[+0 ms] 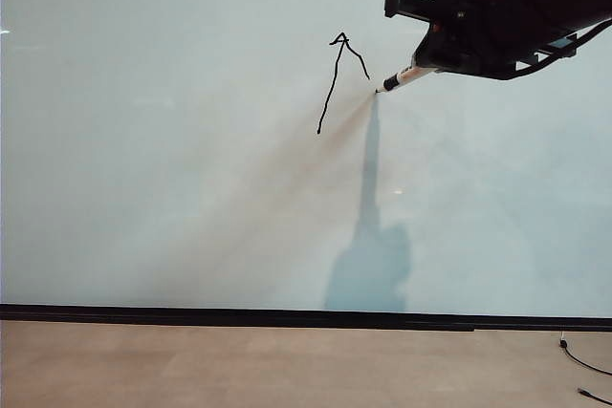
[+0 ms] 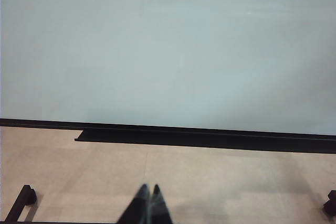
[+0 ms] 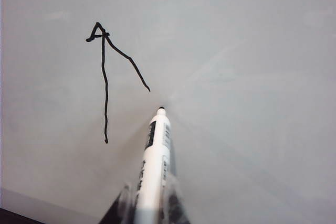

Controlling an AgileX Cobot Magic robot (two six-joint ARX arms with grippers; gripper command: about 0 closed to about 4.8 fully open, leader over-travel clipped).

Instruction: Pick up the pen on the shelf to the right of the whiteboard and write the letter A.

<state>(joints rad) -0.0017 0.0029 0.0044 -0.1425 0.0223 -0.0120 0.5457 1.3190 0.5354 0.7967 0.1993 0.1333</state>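
Right gripper [image 3: 149, 203]: clenched on the pen [image 3: 154, 163], high on the right of the whiteboard [image 1: 143, 188] | pen tip: just beside the short right stroke's end, contact indeterminate | letter A [image 1: 339, 78]: incomplete, two strokes joined at apex | left gripper [image 2: 148, 203]: closed, empty, low over the desk [image 2: 210, 182].

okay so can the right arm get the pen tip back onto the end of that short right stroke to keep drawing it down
Probably yes. The right gripper is shut on the pen, whose tip sits just off the short stroke's end on the letter A, with only bare whiteboard between. The left gripper is shut, well away.
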